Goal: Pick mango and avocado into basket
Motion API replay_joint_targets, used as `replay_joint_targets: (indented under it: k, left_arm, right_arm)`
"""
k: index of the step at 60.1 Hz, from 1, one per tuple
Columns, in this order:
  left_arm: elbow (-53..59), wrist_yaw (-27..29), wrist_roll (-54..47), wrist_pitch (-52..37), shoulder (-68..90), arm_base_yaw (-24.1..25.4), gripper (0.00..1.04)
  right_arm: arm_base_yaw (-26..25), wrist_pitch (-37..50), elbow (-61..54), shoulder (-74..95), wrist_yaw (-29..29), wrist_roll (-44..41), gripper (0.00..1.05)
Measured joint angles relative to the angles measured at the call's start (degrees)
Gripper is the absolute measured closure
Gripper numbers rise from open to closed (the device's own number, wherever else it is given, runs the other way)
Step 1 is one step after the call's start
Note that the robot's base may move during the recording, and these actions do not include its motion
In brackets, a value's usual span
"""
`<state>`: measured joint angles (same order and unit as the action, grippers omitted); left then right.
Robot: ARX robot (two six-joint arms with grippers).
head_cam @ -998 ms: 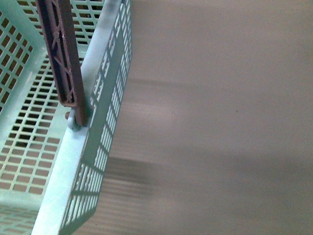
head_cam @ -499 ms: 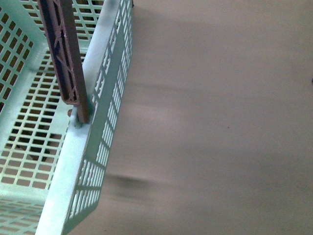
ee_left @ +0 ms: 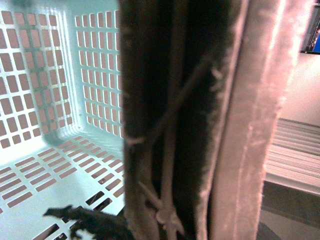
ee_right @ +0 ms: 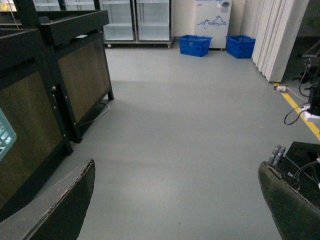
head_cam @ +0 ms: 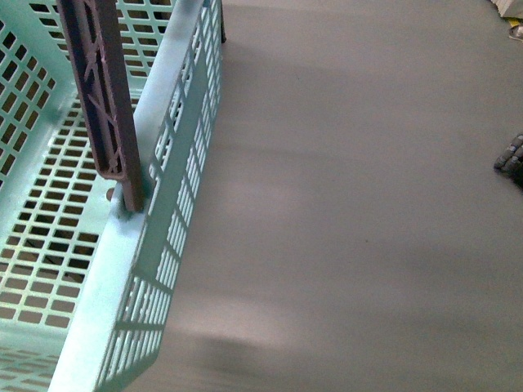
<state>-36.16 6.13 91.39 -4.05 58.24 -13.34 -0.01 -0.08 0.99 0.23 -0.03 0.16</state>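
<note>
Here the brown handle point(ee_left: 165, 125) fills the space directly in front of the left claw, so close that its ribs blur. The claw's own fingers cannot be made out, so whether it is clamped on the handle cannot be told. My guess is that it carries the basket point(head_cam: 122, 269) by it. Just beyond the handle lie the teal slotted walls and floor, and the part that shows holds no fruit. A dark ragged shape sits low beside the handle, too unclear to name.

The right claw point(ee_right: 176, 167) is spread wide, its two fingers far apart with nothing between them. Ahead of it is bare grey floor point(ee_right: 175, 125). Black shelving point(ee_right: 60, 65) stands off to one side of the claw, and far beyond it are blue crates point(ee_right: 195, 45) and glass-door coolers point(ee_right: 135, 20).

The mango and the avocado appear in no view. The step in hand looks like travel or search, before any pick. The next move calls for bringing the fruit into sight, then lowering the empty right claw over one, with the basket kept within reach.
</note>
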Motion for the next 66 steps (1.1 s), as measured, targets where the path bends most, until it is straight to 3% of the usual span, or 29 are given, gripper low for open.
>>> replay_joint_targets:
  k: [66]
  left_arm:
    - [0.00,0.02,-0.02,0.00,-0.02,0.00,0.90]
  right_arm:
    - [0.00,0.02,0.00,0.00,0.13,-0.02,0.09]
